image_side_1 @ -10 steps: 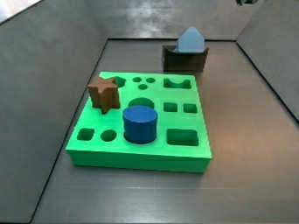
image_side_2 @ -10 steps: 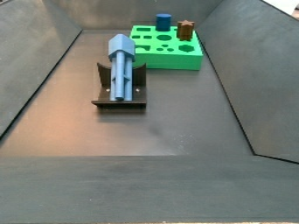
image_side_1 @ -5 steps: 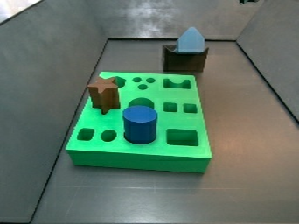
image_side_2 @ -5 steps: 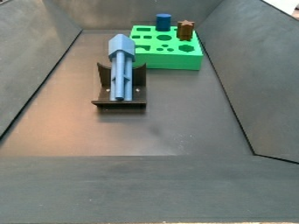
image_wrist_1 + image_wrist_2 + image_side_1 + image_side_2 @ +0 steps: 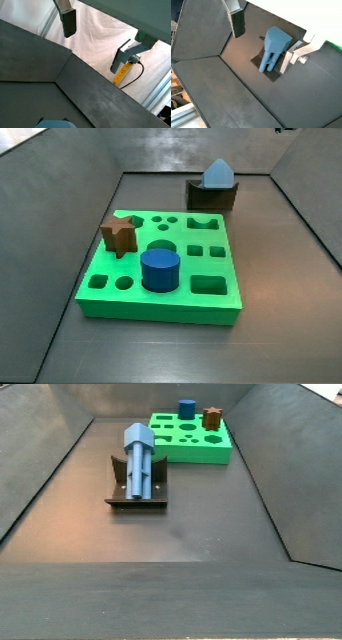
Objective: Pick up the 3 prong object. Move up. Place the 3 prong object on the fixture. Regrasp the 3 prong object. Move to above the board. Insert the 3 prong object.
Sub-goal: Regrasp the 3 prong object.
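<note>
The light grey-blue 3 prong object (image 5: 217,172) rests on the dark fixture (image 5: 211,196) at the far end of the bin, behind the green board (image 5: 134,268). In a side view the 3 prong object (image 5: 139,449) lies along the fixture (image 5: 136,496) with its block end raised and its prongs pointing down towards the base. My gripper (image 5: 264,40) is open and hangs well above the piece (image 5: 274,44), apart from it. Nothing is between its fingers (image 5: 237,22). In a wrist view the gripper (image 5: 95,40) faces over the bin wall.
A dark blue cylinder (image 5: 160,268) and a brown star-shaped peg (image 5: 119,234) stand in the board. Sloping grey bin walls (image 5: 47,479) enclose the floor. Several board holes are unfilled.
</note>
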Available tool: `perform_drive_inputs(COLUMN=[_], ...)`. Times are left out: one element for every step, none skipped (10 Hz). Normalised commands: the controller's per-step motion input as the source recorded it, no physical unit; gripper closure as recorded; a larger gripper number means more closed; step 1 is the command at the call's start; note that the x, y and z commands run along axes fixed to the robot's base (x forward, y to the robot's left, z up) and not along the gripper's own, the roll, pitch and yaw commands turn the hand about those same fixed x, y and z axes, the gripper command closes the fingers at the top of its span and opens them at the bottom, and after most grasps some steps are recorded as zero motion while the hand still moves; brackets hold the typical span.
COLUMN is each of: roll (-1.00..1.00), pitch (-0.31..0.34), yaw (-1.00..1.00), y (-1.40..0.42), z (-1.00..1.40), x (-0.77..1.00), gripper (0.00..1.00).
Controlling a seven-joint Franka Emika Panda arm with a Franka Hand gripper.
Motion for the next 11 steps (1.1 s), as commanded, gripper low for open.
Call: perform_drive_inputs(roll=[0.14,0.14,0.14,0.14,0.14,0.14,0.14,0.14,0.14,0.14,0.14], pitch=[0.052,0.054,0.056,0.058,0.059,0.059,0.06,0.06,0.06,0.06,0.06], yaw=[0.08,0.08,0.08,0.08,0.08,0.09,0.09,0.09,0.09,0.09,0.09], y=[-0.05,-0.05,-0.05,-0.05,-0.05,-0.05,-0.05,-0.05,-0.05,-0.05,-0.05], z=[-0.04,-0.04,-0.04,-0.04,-0.04,-0.04,-0.04,-0.04,-0.04,-0.03,-0.03], x=[0.74,0.73,0.73,0.73,0.73,0.73,0.73,0.73,0.73,0.73,0.73], gripper=[0.0,0.0,0.0,0.0,0.0,0.0,0.0,0.0,0.0,0.0,0.0])
